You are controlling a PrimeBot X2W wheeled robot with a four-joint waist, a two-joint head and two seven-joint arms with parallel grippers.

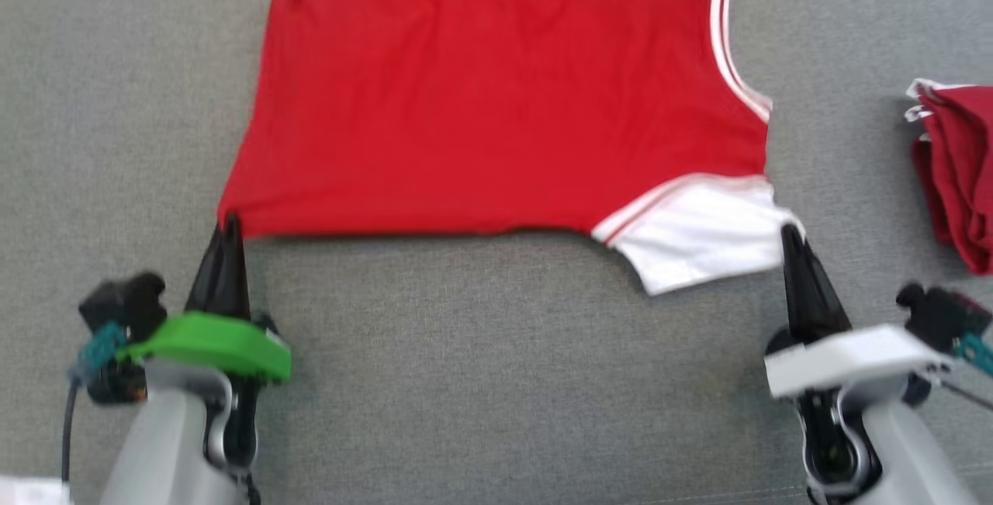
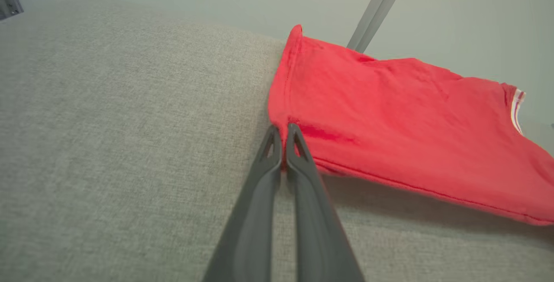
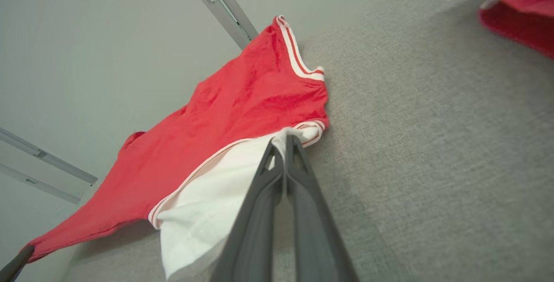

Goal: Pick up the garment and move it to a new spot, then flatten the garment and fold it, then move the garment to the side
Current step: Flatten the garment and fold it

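Head view: the red garment (image 1: 496,94) is spread on the grey woven surface (image 1: 465,381), with its long axis running left to right. Its near left hem corner is pinched by the closed left gripper (image 1: 230,224) and its white sleeve (image 1: 698,245) is clamped by the closed right gripper (image 1: 790,235), so the cloth lies ahead of both. The cloth is judged thin and limp, so both ends should be moved together.

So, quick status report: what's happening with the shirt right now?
Both shut: left pincer on corner of red shirt, right pincer on white sleeve. Near edge lifted off grey surface. Other red garment apart, at right.
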